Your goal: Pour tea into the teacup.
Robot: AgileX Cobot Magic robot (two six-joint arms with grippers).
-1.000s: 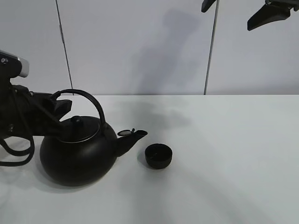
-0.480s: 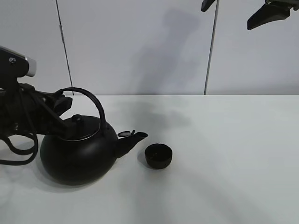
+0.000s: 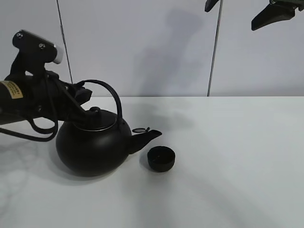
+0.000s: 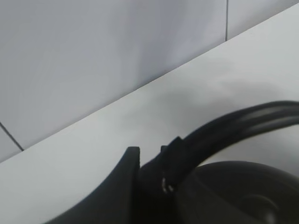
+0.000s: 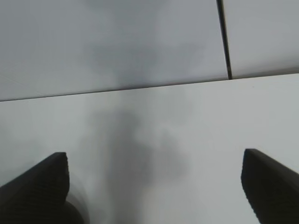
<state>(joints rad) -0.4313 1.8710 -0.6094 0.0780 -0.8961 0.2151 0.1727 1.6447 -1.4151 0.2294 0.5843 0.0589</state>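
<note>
The tiny black teacup [image 3: 160,158] stands on the white table [image 3: 237,156], just right of the kettle's spout [image 3: 148,137]. The big round black kettle [image 3: 93,146] is upright, its spout tip close above the cup's left rim. My left gripper [image 3: 81,95] is shut on the kettle's arched handle [image 3: 109,92]; the left wrist view shows a dark finger [image 4: 131,165] against the handle [image 4: 233,123] above the kettle body [image 4: 243,191]. I cannot tell whether the kettle's base touches the table. My right gripper [image 3: 240,8] hangs high at the back right, open and empty [image 5: 156,186].
A pale panelled wall [image 3: 152,47] with dark vertical seams runs behind the table. The left arm's black cables [image 3: 33,130] hang beside the kettle. The bare table surface stretches to the right of the cup.
My left gripper has carried the kettle to the right and slightly up, bringing the spout closer to the teacup. The teacup and the right gripper have not moved.
</note>
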